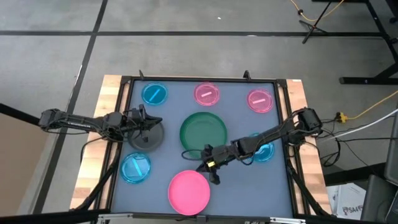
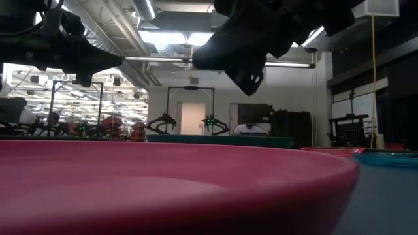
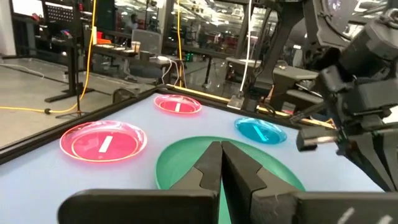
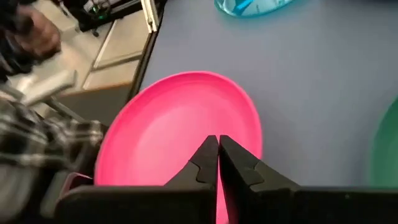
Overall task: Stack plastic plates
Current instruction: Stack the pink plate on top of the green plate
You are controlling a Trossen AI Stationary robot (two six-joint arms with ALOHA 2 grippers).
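The large dark green plate point(image 1: 203, 130) lies flat at the table's middle, and the hot pink plate point(image 1: 189, 191) lies flat near the near edge. Small translucent plates lie flat around them: blue ones point(image 1: 154, 93) point(image 1: 135, 168) point(image 1: 264, 149) and pink ones point(image 1: 207, 94) point(image 1: 260, 100). My right gripper point(image 1: 212, 175) point(image 4: 217, 140) is shut and hovers over the hot pink plate's point(image 4: 168, 124) far rim, clear of it in the low view point(image 2: 251, 81). My left gripper point(image 1: 159, 122) point(image 3: 221, 146) is shut, hangs left of the green plate point(image 3: 186, 162) and points toward it.
A black frame point(image 1: 127, 112) rims the grey mat, with wooden table edges outside it. My right arm point(image 1: 267, 134) passes over one blue plate. A person's plaid sleeve point(image 4: 37, 143) shows beyond the table's near edge. Bare mat lies between the green and hot pink plates.
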